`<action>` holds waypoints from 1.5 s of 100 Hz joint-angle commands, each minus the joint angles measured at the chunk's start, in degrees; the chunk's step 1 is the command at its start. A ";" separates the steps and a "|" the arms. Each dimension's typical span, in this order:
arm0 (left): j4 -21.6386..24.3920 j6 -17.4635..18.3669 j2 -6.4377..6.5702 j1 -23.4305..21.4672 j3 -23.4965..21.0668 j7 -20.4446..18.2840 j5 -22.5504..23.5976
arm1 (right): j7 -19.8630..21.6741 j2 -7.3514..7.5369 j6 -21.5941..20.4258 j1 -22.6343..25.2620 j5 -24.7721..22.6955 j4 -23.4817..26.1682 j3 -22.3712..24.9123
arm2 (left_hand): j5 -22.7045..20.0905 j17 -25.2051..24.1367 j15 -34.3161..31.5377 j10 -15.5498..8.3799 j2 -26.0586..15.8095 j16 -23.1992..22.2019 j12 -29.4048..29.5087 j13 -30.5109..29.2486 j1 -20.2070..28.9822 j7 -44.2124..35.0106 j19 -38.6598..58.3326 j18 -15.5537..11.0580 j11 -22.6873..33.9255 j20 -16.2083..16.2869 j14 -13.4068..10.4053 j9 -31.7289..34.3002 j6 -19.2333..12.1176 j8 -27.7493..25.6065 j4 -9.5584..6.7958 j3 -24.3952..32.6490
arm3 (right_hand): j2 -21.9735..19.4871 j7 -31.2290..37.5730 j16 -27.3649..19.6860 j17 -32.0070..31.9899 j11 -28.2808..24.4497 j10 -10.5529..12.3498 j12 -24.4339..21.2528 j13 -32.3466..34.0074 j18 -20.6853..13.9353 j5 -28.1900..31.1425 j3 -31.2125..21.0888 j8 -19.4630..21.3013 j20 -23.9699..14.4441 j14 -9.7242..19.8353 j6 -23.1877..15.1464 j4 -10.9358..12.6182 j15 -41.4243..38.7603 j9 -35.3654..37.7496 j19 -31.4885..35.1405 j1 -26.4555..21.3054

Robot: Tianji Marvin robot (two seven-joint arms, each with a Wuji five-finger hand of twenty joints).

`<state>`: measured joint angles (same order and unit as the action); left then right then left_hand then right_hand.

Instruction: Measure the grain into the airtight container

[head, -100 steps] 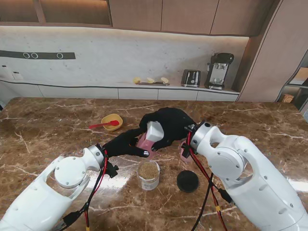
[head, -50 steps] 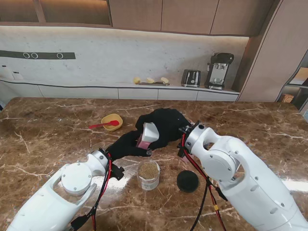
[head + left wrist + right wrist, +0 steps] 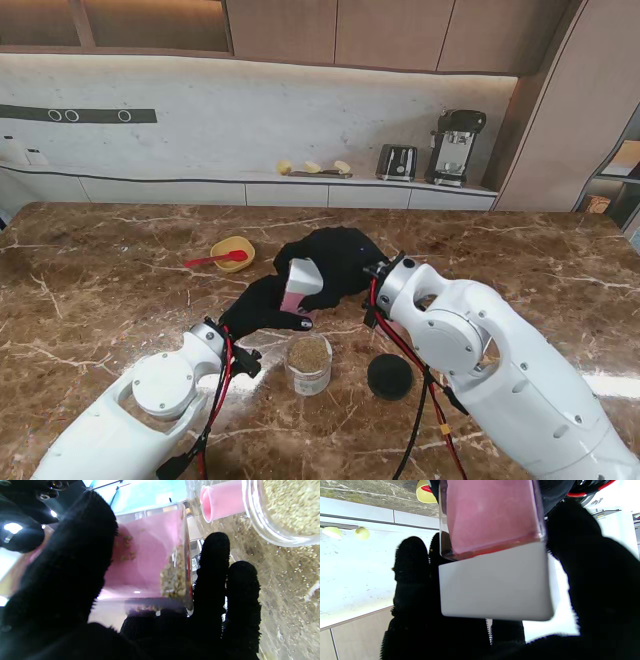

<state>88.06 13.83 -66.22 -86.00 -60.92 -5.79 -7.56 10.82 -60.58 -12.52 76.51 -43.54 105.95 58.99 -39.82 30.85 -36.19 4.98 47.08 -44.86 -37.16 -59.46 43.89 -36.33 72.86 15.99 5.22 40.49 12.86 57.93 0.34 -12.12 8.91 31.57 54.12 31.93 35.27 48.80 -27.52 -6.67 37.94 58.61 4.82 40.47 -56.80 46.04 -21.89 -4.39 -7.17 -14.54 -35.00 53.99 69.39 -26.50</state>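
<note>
1. The pink airtight container (image 3: 298, 283) with white lid (image 3: 495, 590) hangs tilted above the bench (image 3: 100, 270)
2. Right hand (image 3: 335, 255) grips its lid end
3. Left hand (image 3: 262, 303) clasps its body
4. Grain jar (image 3: 309, 362) stands nearer me, beside a black lid (image 3: 389, 376)

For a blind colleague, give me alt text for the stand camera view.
Two black-gloved hands, left hand and right hand, hold a pink container with a white lid over a marble table, behind a grain jar.
</note>
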 commanded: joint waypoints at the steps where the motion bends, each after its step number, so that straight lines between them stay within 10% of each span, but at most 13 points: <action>1: -0.24 0.81 -0.76 -0.19 0.56 0.68 -0.05 | 1.15 -0.16 0.29 0.02 -0.19 -0.06 -0.16 | -15.04 1.71 0.12 -3.16 -11.43 0.85 -2.57 -2.83 10.30 -16.55 0.95 0.55 6.24 -0.99 -1.78 10.58 -9.97 -2.05 -1.72 8.47 | -2.61 -1.95 -2.24 -2.59 -0.18 11.15 -2.38 -2.31 -2.38 -1.67 -8.22 -1.44 -0.72 4.81 0.83 4.90 2.20 -0.38 -2.02 -2.37; 31: -1.18 2.96 -1.14 -0.24 1.03 2.24 0.05 | 1.38 0.04 0.61 1.42 -3.24 2.43 2.11 | -17.72 3.41 0.86 -2.85 -9.88 2.20 -1.25 -3.78 11.80 -17.19 0.00 -0.86 5.76 -2.42 -1.89 12.09 -9.39 1.04 -2.06 9.12 | -4.02 -12.00 -8.08 -17.82 8.12 11.87 -8.37 -12.73 2.21 -6.10 -6.03 -7.50 -2.63 5.26 1.80 3.22 14.54 -7.29 -12.77 10.53; 64: -1.88 4.81 -1.70 0.01 1.97 5.18 1.82 | 2.83 0.10 3.49 3.11 -3.22 5.97 5.41 | -18.87 3.85 1.67 -4.24 -8.91 2.17 -0.85 -3.80 12.68 -18.01 -2.15 -1.81 5.77 -3.37 -2.48 12.56 -10.89 1.34 -2.34 10.14 | -5.69 -15.35 -10.07 -20.11 11.91 10.64 -10.51 -17.07 2.17 -9.93 -4.97 -9.54 -3.72 4.14 3.82 2.92 18.23 -13.17 -15.09 14.99; 94: -2.70 6.23 -1.84 0.26 2.32 6.31 3.31 | 13.29 1.50 6.41 1.66 0.67 8.77 7.20 | -19.41 2.69 2.00 -4.92 -9.05 0.61 -0.70 -3.18 13.32 -17.52 -2.91 -1.71 5.73 -2.94 -2.31 12.43 -11.31 1.91 -2.21 10.81 | -7.38 -11.31 2.20 -12.54 6.69 8.85 -7.15 -7.24 -0.31 -6.92 -2.55 -7.94 -9.58 6.18 7.08 3.74 0.70 -9.02 -6.36 11.08; 114: -2.63 6.17 -1.93 0.02 2.23 6.50 2.90 | 13.69 1.69 2.83 0.30 4.73 6.58 6.39 | -19.50 2.32 2.29 -4.84 -9.25 -0.13 -0.72 -2.91 13.73 -17.19 -3.06 -1.69 5.70 -2.44 -2.16 12.22 -11.05 1.93 -2.18 10.97 | -5.80 -2.80 4.63 -10.20 1.72 11.51 -0.01 -3.20 -0.49 1.93 -9.44 -2.34 -9.17 7.63 1.48 3.54 -3.46 -0.48 -2.55 -7.77; 119: -2.61 6.00 -2.00 -0.04 2.14 6.61 2.61 | 13.37 1.73 0.82 0.19 5.54 5.78 6.38 | -19.35 2.23 2.41 -4.78 -9.42 -0.26 -0.73 -2.83 13.87 -17.04 -3.13 -1.71 5.67 -2.35 -2.14 12.12 -10.76 1.94 -2.17 11.02 | -6.34 -0.37 5.55 -12.43 4.13 12.46 3.29 -5.57 -1.00 2.69 -12.55 -1.67 -8.19 6.98 -1.67 1.53 1.57 -0.58 -5.45 -13.05; 124: -2.38 5.73 -2.03 -0.25 1.98 6.65 2.28 | 13.10 1.82 -2.03 0.11 5.92 4.91 6.56 | -19.33 2.07 2.56 -4.71 -9.52 -0.39 -0.75 -2.68 13.94 -17.00 -3.25 -1.73 5.67 -2.26 -2.07 12.04 -10.67 1.87 -2.14 11.01 | -7.12 -2.05 -1.79 -18.18 5.95 13.02 -3.03 -12.31 -1.34 3.08 -18.41 -0.78 -7.27 8.04 -3.63 7.43 10.40 -5.83 -12.79 -14.50; 132: -2.23 5.52 -2.11 -0.43 1.92 6.89 2.09 | 13.78 2.22 -5.77 -0.30 7.35 3.82 7.00 | -19.34 1.99 2.69 -4.63 -9.54 -0.58 -0.79 -2.65 14.05 -16.95 -3.33 -1.73 5.70 -2.13 -2.06 12.04 -10.58 1.76 -2.12 10.97 | -9.02 -9.35 -10.77 -31.97 12.44 12.69 -8.89 -29.34 -0.92 -1.21 -21.30 -4.61 -5.95 8.35 -7.81 8.32 19.49 -17.73 -26.31 -17.13; 142: -2.27 5.58 -2.24 -0.57 2.11 7.43 2.22 | 17.64 3.00 -6.75 -0.36 10.53 4.11 7.93 | -19.40 2.05 2.80 -4.67 -9.52 -0.78 -0.79 -2.70 14.11 -16.95 -3.35 -1.75 5.71 -1.97 -2.01 12.05 -10.71 1.61 -2.12 10.98 | -5.97 -19.46 -15.04 -40.79 17.12 10.54 -13.97 -43.14 -2.31 -10.49 -22.72 -10.25 -6.34 8.09 -7.96 7.68 21.69 -31.16 -33.96 -11.60; 150: -2.27 5.71 -2.31 -0.69 2.25 7.89 2.58 | 17.13 2.82 -5.81 0.58 11.38 4.69 8.97 | -19.40 2.11 2.88 -4.85 -9.56 -0.93 -0.77 -2.76 14.02 -16.91 -3.37 -1.84 5.71 -1.83 -2.05 12.04 -10.72 1.53 -2.12 10.98 | -3.02 -23.55 -16.64 -43.00 18.77 8.53 -16.04 -46.39 -1.96 -16.29 -14.29 -11.95 -6.72 6.58 -5.07 5.36 22.80 -36.13 -35.71 -3.26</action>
<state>85.59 19.48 -68.02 -86.28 -59.06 1.59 -5.41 30.32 -57.98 -19.54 75.99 -30.23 109.96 67.06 -44.60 33.28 -34.22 5.72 50.87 -44.82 -36.14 -60.89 45.61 -36.34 70.14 15.92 4.64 37.63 13.11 62.74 1.72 -8.13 8.98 30.29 48.99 11.29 20.86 8.00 -10.72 3.33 23.83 15.54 3.58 28.55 -73.81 35.58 -28.67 2.66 -12.32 -8.90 -13.52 21.81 35.95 -35.43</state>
